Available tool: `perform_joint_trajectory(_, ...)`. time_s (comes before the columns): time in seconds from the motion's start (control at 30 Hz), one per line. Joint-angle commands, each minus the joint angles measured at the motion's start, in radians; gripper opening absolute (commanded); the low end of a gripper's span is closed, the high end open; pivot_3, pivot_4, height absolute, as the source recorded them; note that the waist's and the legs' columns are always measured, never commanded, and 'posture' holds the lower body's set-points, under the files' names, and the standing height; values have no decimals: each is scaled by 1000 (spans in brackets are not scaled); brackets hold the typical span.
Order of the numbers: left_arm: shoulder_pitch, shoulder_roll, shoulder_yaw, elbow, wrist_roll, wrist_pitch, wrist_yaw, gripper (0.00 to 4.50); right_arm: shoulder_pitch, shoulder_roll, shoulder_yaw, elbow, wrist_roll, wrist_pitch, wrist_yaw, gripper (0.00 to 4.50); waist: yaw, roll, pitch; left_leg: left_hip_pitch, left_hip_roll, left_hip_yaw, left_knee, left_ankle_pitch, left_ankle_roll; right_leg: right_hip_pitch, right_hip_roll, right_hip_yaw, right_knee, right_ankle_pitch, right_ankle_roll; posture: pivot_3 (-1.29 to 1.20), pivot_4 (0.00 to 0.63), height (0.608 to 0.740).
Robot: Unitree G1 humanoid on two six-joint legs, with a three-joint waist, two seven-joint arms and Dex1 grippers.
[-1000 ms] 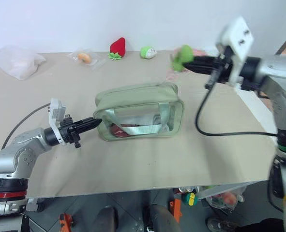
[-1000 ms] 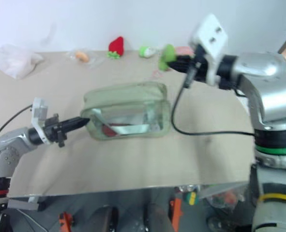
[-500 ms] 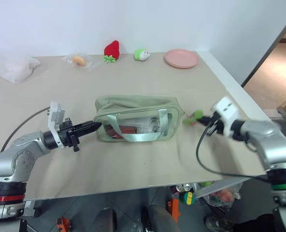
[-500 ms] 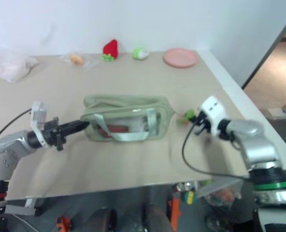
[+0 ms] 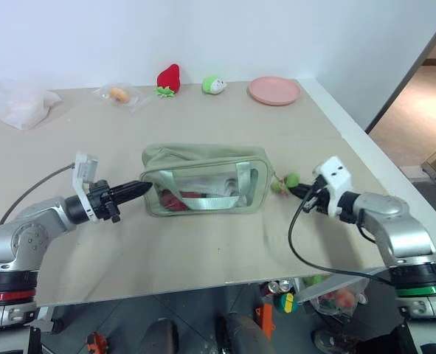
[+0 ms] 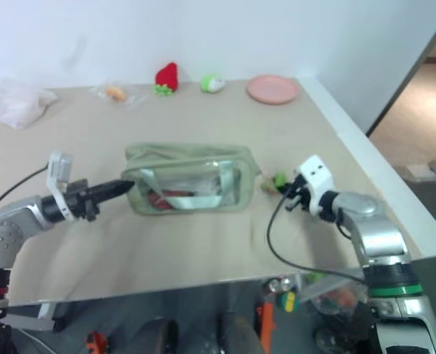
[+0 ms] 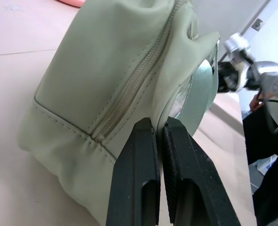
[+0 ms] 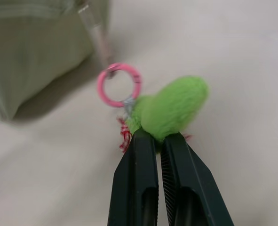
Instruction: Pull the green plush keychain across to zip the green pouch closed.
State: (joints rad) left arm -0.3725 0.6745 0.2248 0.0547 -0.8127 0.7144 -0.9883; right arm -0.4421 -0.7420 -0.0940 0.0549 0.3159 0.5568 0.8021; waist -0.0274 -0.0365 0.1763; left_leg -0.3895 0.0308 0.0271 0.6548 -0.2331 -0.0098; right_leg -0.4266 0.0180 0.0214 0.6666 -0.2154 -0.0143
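The contents behind the green pouch (image 5: 205, 179)'s clear window are hard to make out beyond something red. The left gripper (image 7: 158, 133) reaches level with its jaws clenched on fabric at the pouch's near end. Past the far end, the right gripper (image 8: 158, 140) tilts slightly downward, jaws pinching the green plush keychain (image 8: 171, 108) low over the counter (image 5: 203, 243).

- A robot test room or lab, not a home — the setup looks staged.
- A plain beige counter (image 5: 203, 251) stands against a bare white wall (image 5: 203, 29).
- Props sit along its far edge: a strawberry plush (image 5: 168, 77), a round green-and-white plush (image 5: 215, 85), a pink plate (image 5: 274, 90), a crumpled plastic bag (image 5: 18, 102).
- A grey tiled floor (image 5: 195, 317) lies under the counter — a doorway (image 5: 424, 88) opens on the right.
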Motion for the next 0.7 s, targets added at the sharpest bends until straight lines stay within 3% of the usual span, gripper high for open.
perform_joint_trajectory(0.03, -5, 4, 29, 58, 62, -69, 12, 1030, 25, -59, -78, -130, 79, 41, 61, 681, 0, 1, 0, 0, 0, 0, 0, 0, 0, 0, 0, 0, 0, 0, 0, 0, 150, 740)
perform_joint_trajectory(0.37, -14, 25, 87, 75, 9, -57, -84, 4365, 48, -72, -121, -207, 175, 148, 54, 4007, 0, -1, 2, -3, 0, 0, -1, 0, 0, -3, -2, -1, -1, -1, 0, 0, 150, 740)
perform_joint_trajectory(0.5, -10, 52, 143, 57, 13, -66, -47, 4487, 95, -109, -167, -239, 212, 160, 88, 4050, 2, -1, 2, -10, -1, 0, -1, 0, 0, -9, -4, -1, -1, -1, 1, 0, 150, 740)
perform_joint_trajectory(0.7, 36, 191, 204, 115, 42, 7, -37, 4487, 257, -224, -361, -317, 308, 165, 217, 4050, 5, -1, 2, -16, -2, -1, -1, -1, 0, -14, -5, -2, -1, -3, 4, 0, 150, 740)
